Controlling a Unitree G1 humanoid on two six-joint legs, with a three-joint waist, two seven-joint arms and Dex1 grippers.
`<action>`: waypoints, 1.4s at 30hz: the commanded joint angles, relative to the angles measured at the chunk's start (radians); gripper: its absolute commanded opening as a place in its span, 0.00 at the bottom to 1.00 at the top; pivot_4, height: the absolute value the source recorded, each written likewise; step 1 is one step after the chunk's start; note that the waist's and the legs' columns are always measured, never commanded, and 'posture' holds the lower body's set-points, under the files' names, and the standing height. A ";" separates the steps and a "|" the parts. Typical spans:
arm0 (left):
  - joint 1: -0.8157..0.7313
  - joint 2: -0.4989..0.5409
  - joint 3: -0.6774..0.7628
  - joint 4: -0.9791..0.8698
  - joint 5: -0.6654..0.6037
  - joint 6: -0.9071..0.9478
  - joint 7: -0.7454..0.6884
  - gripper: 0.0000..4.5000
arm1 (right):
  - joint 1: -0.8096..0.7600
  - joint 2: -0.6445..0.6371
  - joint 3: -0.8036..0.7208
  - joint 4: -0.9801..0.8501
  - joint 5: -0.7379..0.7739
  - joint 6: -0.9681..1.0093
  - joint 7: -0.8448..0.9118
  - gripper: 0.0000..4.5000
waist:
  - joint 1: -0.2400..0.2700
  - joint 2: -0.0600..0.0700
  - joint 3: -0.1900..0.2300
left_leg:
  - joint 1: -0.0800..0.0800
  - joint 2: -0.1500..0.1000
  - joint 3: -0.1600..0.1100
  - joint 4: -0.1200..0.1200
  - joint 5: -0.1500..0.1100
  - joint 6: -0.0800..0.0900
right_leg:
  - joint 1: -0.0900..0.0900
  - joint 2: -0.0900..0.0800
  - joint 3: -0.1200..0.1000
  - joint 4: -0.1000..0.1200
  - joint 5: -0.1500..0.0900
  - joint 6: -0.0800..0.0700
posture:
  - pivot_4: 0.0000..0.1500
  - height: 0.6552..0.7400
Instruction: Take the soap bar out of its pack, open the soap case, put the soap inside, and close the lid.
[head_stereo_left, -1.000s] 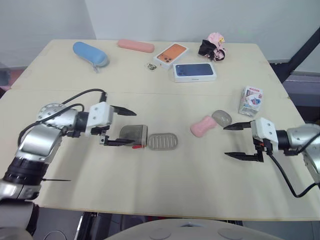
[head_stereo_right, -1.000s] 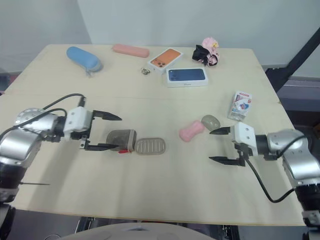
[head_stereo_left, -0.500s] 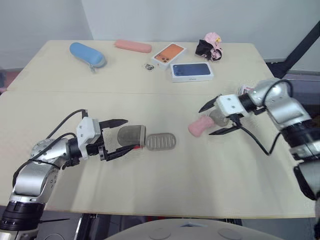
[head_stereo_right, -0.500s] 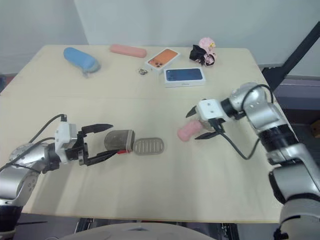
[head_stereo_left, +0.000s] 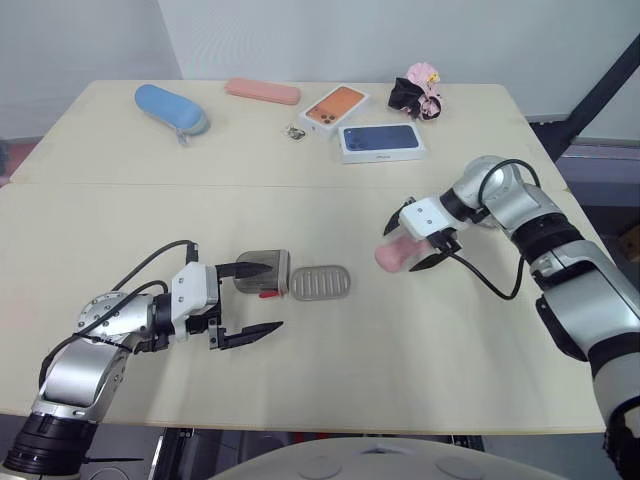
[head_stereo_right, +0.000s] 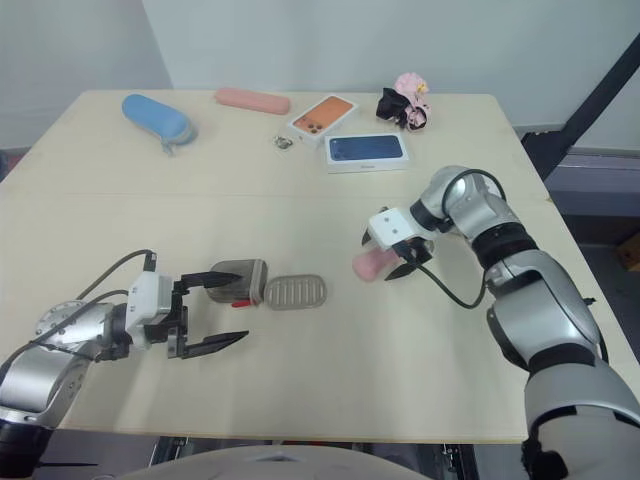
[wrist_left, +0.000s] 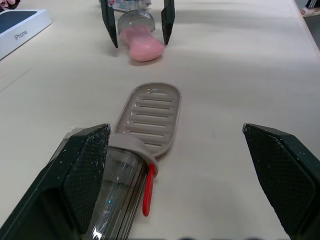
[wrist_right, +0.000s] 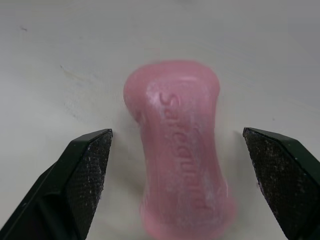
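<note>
The pink soap bar (head_stereo_left: 392, 256) lies bare on the table, right of centre. My right gripper (head_stereo_left: 402, 248) is open and straddles it, one finger on each side; the right wrist view shows the soap (wrist_right: 175, 150) between the spread fingers (wrist_right: 90, 165). The grey soap case (head_stereo_left: 262, 272) lies on its side left of centre, with a red tab and its slatted tray (head_stereo_left: 320, 283) pulled out. My left gripper (head_stereo_left: 268, 297) is open, its far finger over the case body and its near finger off to the front. In the left wrist view the case (wrist_left: 120, 185) sits by one finger.
Along the table's back stand a blue glasses case (head_stereo_left: 170, 105), a pink pouch (head_stereo_left: 267, 92), an orange phone box (head_stereo_left: 336, 105), a blue phone box (head_stereo_left: 382, 142) and a pink-and-black toy (head_stereo_left: 420, 90). A grey oval object (wrist_left: 135, 20) lies just behind the soap.
My right gripper has swung in from the table's right side and now straddles the soap. My left gripper has drawn back toward the front edge, its near finger off the case.
</note>
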 joint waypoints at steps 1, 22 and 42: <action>0.001 0.006 -0.001 -0.032 0.010 -0.021 0.005 1.00 | -0.043 0.003 -0.004 0.025 -0.003 -0.044 0.052 1.00 | 0.001 0.000 0.000 | 0.000 0.000 0.000 0.000 0.000 0.000 | 0.000 0.000 0.000 0.000 0.000 0.000 | 1.00 1.00; 0.000 0.014 0.007 -0.029 0.001 0.027 0.063 1.00 | -0.001 -0.026 -0.079 -0.228 0.163 0.296 0.039 0.36 | 0.006 0.000 0.000 | -0.002 0.000 0.000 0.001 0.000 0.000 | -0.001 0.001 0.000 0.001 0.000 0.000 | 1.00 1.00; -0.130 0.025 0.025 0.130 0.014 -0.014 0.029 1.00 | 0.306 0.139 0.013 -1.199 0.207 1.490 -0.565 0.36 | 0.021 0.000 0.000 | 0.009 0.000 0.001 -0.009 0.004 -0.007 | 0.001 -0.002 0.002 -0.002 0.000 0.000 | 1.00 1.00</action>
